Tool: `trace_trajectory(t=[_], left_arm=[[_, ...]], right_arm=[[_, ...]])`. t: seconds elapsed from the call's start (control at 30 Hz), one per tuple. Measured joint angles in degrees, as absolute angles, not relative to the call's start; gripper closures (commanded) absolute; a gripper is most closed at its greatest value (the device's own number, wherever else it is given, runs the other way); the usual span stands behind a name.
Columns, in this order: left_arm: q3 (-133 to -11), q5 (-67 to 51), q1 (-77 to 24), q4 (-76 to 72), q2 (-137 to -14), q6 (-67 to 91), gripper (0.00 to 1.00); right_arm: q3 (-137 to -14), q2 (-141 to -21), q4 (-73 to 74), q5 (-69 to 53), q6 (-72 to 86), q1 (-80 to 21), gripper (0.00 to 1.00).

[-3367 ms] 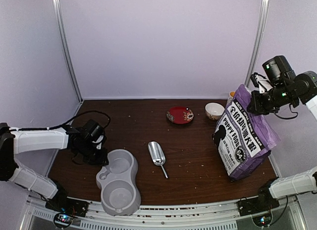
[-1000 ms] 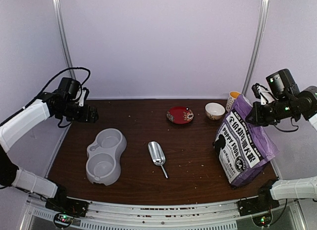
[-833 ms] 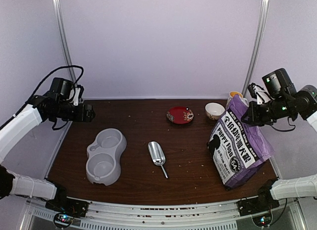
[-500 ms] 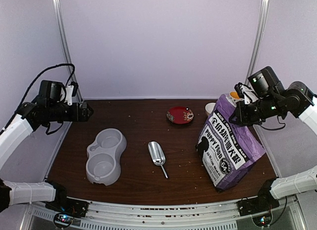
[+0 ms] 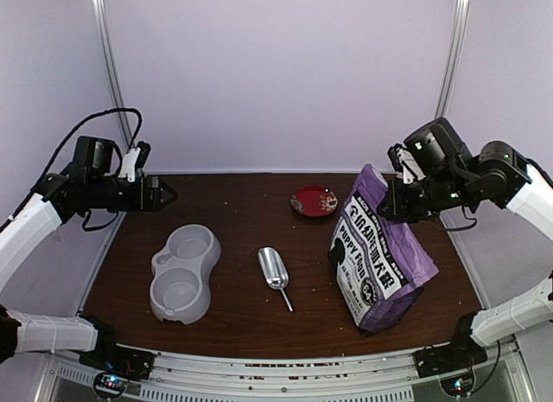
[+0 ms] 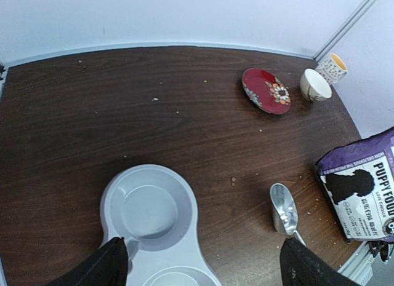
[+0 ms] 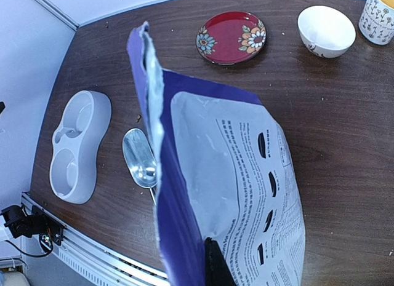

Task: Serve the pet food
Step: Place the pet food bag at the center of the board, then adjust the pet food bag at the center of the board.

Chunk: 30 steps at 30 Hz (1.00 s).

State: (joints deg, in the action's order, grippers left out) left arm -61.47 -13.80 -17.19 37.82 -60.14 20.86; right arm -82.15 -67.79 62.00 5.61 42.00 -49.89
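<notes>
One brown table [image 5: 259,212] | purple bag [image 5: 380,259] standing right, top edge clamped in right gripper [image 5: 390,205] | grey double bowl [image 5: 183,272] left, empty | left gripper [image 5: 164,194] raised, jaws apart | pet food unseen, judged inside bag | risk: thin pinch slips, bag topples, food spills

The scoop [image 5: 275,268] is shiny metal, the feeder [image 5: 184,273] matt plastic, the bag [image 5: 380,255] glossy.
</notes>
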Motion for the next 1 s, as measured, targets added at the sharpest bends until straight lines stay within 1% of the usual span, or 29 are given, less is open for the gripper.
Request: trace_trajectory(t=[0.07,0.13,0.17,0.27,0.37,0.43,0.57,0.67,0.83,1.0], left_arm=[[-62.46,-15.18,-18.50,37.85,-60.18,20.95,0.13],[-63.44,-15.97,-20.25,37.76,-60.16,20.95,0.14],[-63.83,-16.25,-21.19,37.63,-60.10,20.95,0.14],[-64.31,-16.69,-22.92,37.56,-59.81,20.97,0.14],[-64.31,-16.75,-23.46,37.65,-59.61,20.97,0.15],[-64.31,-16.75,-23.94,37.67,-59.59,21.17,0.16],[-65.58,-16.64,-27.00,38.17,-60.27,22.11,0.20],[-68.66,-16.49,-30.39,37.85,-62.37,23.40,0.23],[-73.41,-16.03,-36.67,36.34,-67.35,26.92,0.26],[-79.75,-14.66,-44.88,35.24,-74.89,30.55,0.29]], right_arm=[[-82.15,-68.07,61.69,5.76,42.22,-50.02,0.89],[-82.15,-68.18,60.64,6.31,42.48,-50.09,0.73],[-82.35,-68.16,59.42,6.76,42.72,-50.09,0.69],[-84.97,-67.99,55.66,7.84,41.69,-50.15,0.48],[-87.44,-67.22,54.02,8.54,40.60,-50.17,0.36],[-88.53,-66.85,53.91,8.97,40.21,-50.17,0.30],[-90.83,-66.81,54.33,9.34,37.69,-49.91,0.28],[-92.36,-66.81,54.68,9.10,35.86,-48.80,0.30],[-93.01,-66.24,54.74,6.17,33.19,-44.21,0.37],[-89.23,-63.81,54.11,-1.50,31.24,-39.18,0.49]])
